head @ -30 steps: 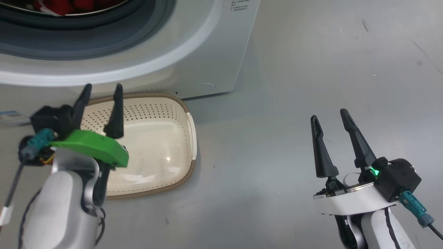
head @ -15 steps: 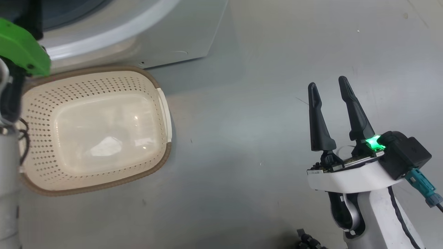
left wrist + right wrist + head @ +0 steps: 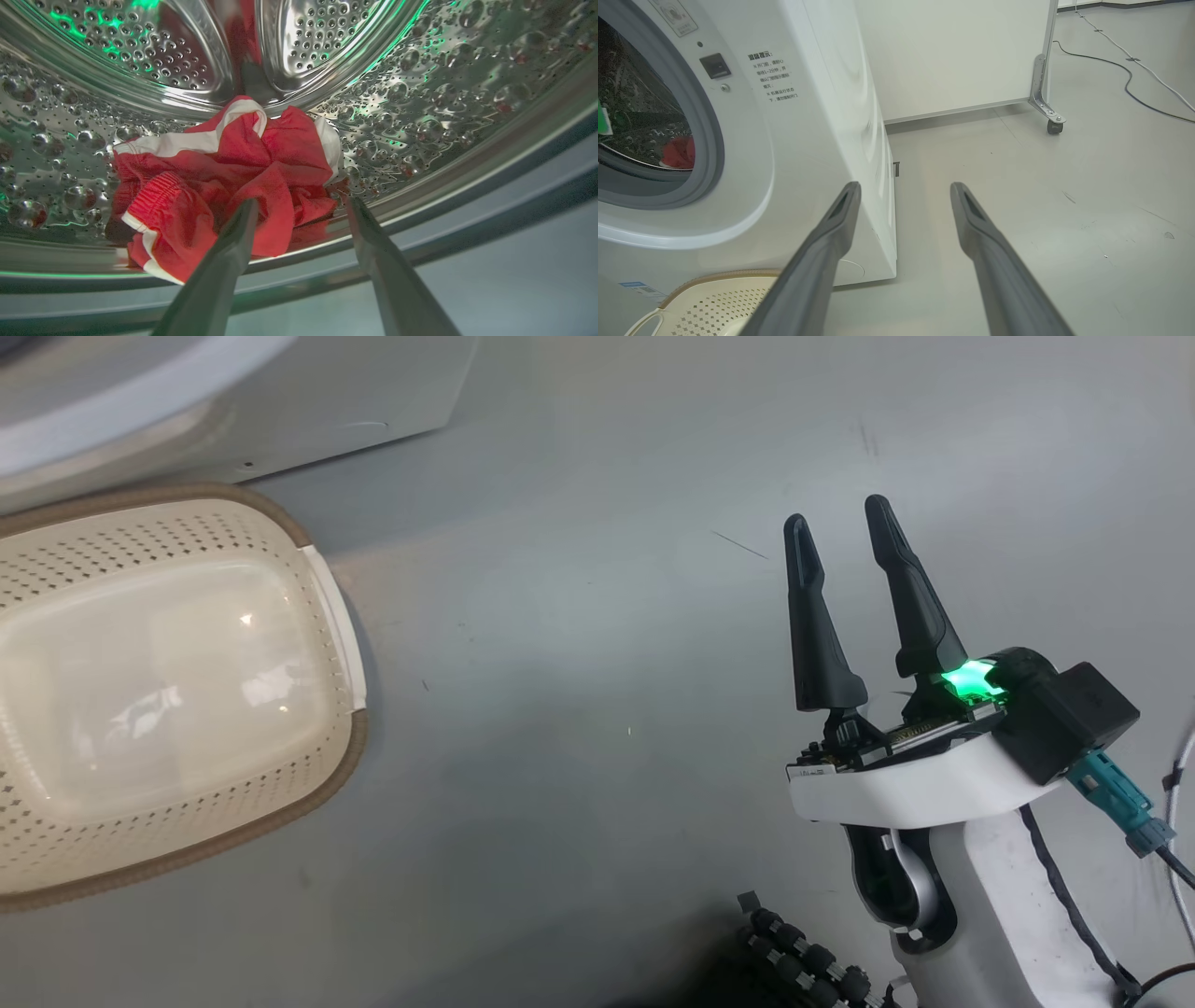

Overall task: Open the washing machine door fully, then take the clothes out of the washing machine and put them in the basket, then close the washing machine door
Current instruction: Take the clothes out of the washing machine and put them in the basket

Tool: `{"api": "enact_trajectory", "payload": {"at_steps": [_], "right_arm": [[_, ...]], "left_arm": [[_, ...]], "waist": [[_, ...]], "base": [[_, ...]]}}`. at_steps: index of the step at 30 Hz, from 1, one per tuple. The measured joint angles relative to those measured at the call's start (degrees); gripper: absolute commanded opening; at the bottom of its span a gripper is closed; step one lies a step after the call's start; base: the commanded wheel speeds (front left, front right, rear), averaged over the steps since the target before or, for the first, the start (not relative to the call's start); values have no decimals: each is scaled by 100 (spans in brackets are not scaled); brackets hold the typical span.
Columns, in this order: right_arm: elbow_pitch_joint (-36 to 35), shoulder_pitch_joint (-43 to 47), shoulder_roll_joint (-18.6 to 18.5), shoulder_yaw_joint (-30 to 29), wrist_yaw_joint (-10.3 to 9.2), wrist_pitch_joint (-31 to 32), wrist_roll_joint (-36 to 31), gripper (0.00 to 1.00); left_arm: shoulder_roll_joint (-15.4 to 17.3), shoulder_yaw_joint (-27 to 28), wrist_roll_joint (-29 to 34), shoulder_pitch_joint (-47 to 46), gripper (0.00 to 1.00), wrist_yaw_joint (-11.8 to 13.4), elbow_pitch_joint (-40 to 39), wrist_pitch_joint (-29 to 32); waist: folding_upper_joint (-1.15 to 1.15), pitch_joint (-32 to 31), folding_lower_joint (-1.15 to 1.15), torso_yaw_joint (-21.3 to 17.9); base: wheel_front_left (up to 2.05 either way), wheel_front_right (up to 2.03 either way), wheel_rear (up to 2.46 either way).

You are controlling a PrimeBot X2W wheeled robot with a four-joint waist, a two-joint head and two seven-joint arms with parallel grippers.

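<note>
head view: the basket [image 3: 355, 756] sits empty beside the washing machine [image 3: 373, 383]; my right gripper [image 3: 836, 513] hangs spread. left wrist view: my left gripper [image 3: 301, 201], also spread, points at the clothes [image 3: 224, 186], bunched low in the drum [image 3: 420, 93] just ahead; i judge them soft and light, best pinched at a thick fold. right wrist view: red shows in the porthole [image 3: 644, 107].

Grey floor [image 3: 597, 709]; white wheeled partition [image 3: 962, 56]; black cable [image 3: 1126, 74] trailing across floor behind.

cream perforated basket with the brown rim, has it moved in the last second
No. The cream basket sits by the white washing machine's lower front corner as before; both slid left together in the head view, so the camera turned.
</note>
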Motion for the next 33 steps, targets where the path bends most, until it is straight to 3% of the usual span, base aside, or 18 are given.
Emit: {"api": "enact_trajectory", "payload": {"at_steps": [17, 18, 19, 20, 21, 33], "right_arm": [[14, -248, 7, 169, -94, 0, 268, 100], [22, -258, 8, 169, -98, 0, 269, 100], [26, -259, 7, 168, -99, 0, 269, 100], [33, -259, 8, 169, -100, 0, 269, 100], [38, -260, 7, 169, -100, 0, 269, 100], [81, -382, 8, 100, -143, 0, 231, 100]], "left_arm": [[493, 265, 253, -725, 100, 346, 642, 514], [510, 248, 281, -734, 81, 347, 689, 521], [520, 221, 332, -734, 46, 350, 742, 550], [525, 199, 355, -734, 27, 352, 784, 602], [531, 181, 355, -734, 0, 374, 820, 628], [547, 12, 542, -777, 0, 383, 922, 430]], "waist": [[0, 454, 0, -538], [0, 465, 0, -557], [0, 475, 0, -573], [0, 482, 0, -585], [0, 487, 0, -595], [0, 509, 0, -571]], "base": [[0, 0, 0], [0, 0, 0], [0, 0, 0], [0, 0, 0], [0, 0, 0], [0, 0, 0]]}}
